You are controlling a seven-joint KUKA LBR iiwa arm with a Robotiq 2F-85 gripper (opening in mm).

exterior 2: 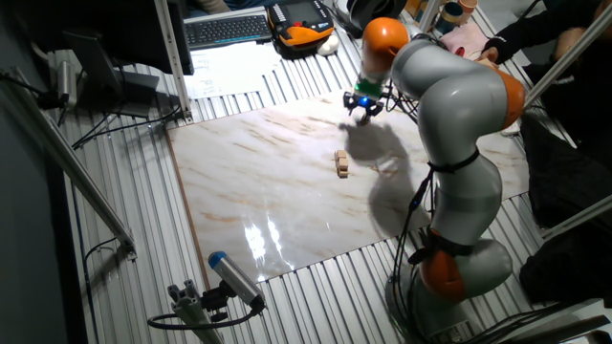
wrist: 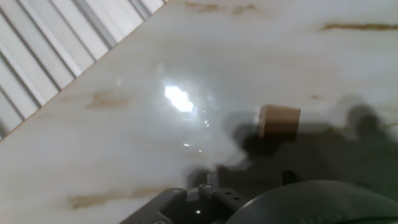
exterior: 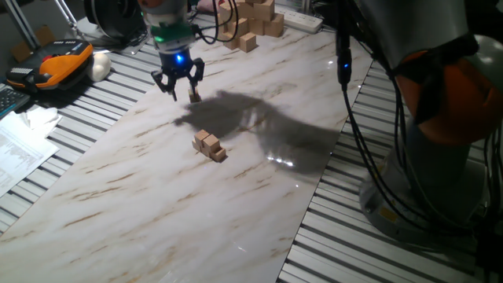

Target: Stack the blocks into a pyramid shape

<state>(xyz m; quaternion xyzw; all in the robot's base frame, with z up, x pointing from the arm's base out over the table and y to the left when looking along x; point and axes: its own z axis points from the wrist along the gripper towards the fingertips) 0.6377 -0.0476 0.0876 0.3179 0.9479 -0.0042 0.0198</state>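
Note:
A single light-tan block (exterior: 194, 96) rests on the marble board, just below and right of my gripper (exterior: 178, 86). The gripper hovers over it with its fingers spread open and nothing between them. Through the hand view that same block (wrist: 279, 121) lies right of centre on the board, apart from the dark gripper parts along the bottom edge. A tight cluster of blocks (exterior: 209, 145) sits nearer the board's middle, touching each other; its exact layering is too small to make out. From the other fixed view the gripper (exterior 2: 363, 107) is at the far side, the cluster (exterior 2: 341, 162) nearer.
A pile of larger pale wooden blocks (exterior: 253, 22) stands at the far end of the board. An orange-and-black device (exterior: 59, 63) and papers (exterior: 20, 145) lie to the left. The arm's body (exterior: 448, 118) and hanging cables (exterior: 344, 63) fill the right side.

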